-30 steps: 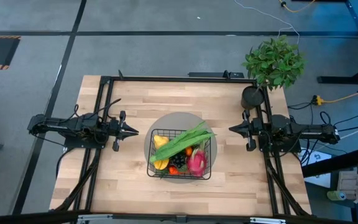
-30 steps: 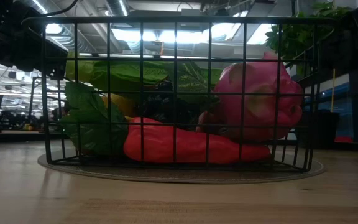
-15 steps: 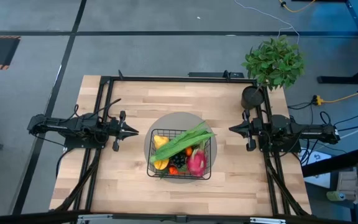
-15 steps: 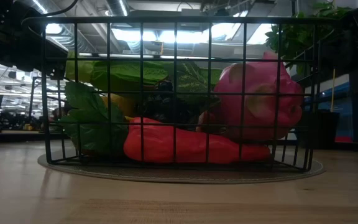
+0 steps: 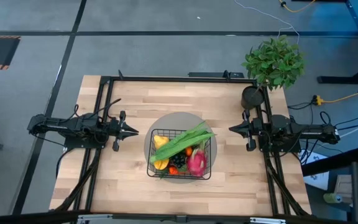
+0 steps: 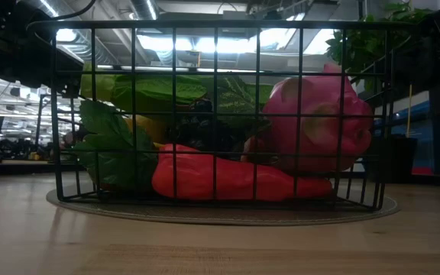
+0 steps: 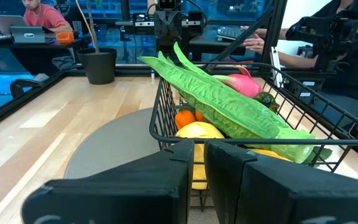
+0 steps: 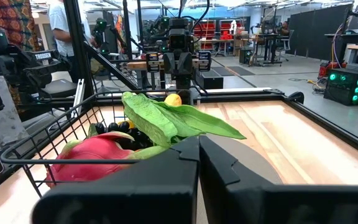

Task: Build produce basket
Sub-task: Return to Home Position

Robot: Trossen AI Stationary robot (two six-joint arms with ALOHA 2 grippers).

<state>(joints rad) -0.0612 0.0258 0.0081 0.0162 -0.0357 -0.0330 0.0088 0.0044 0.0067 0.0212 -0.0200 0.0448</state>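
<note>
Your basket (image 5: 180, 177) sits on a round grey mat (image 5: 166, 121) at the middle of the tabletop (image 5: 129, 93), slightly nearer the low camera's edge. It is loaded. Long green leaves (image 5: 180, 143) lie diagonally across the top, with a pink dragon fruit (image 5: 196, 163) in the corner toward the right arm and a yellow fruit (image 5: 160, 142) on the opposite side. Dark grapes (image 5: 178, 162) show plainly beside the leaves. A red pepper (image 6: 220, 179) shows best from the low view. There the basket fills the picture between parts of both arms.

The left gripper (image 5: 135, 131) hangs near the left edge, closed on nothing and pointing at the basket. The right gripper (image 5: 231, 129) mirrors it near the right edge, also closed and empty, and both are well apart from the wire. A potted plant (image 5: 272, 62) stands at the far right corner.
</note>
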